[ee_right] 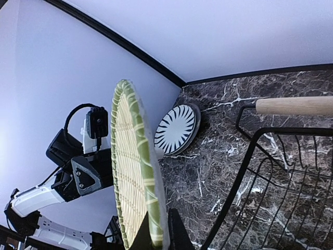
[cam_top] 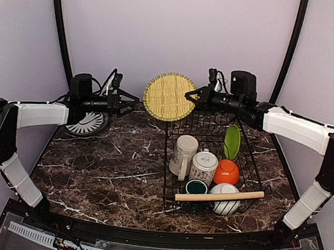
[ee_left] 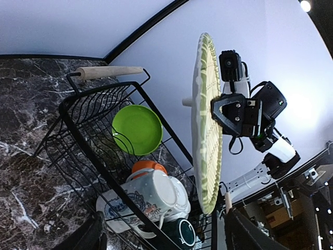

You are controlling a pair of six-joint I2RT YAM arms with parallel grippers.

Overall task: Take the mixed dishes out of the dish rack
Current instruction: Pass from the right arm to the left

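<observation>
My right gripper (cam_top: 188,96) is shut on the rim of a round woven bamboo plate (cam_top: 169,96), held upright in the air above the rack's far-left corner. My left gripper (cam_top: 132,105) stands open just left of that plate; in the left wrist view the plate (ee_left: 205,125) is edge-on near one fingertip, apart from it. The dish rack (cam_top: 168,178) holds a cream mug (cam_top: 183,154), patterned mug (cam_top: 203,166), lime-green plate (cam_top: 231,141), orange bowl (cam_top: 226,172), dark green cup (cam_top: 196,187) and white bowl (cam_top: 226,200). A grey-and-white radial plate (cam_top: 88,123) lies under the left arm.
A wooden rod handle (cam_top: 219,195) spans the rack's near end; the other handle (ee_right: 294,105) is at its far end. The dark marble table (cam_top: 110,167) ends at the purple back wall. Curved black poles rise at both back corners.
</observation>
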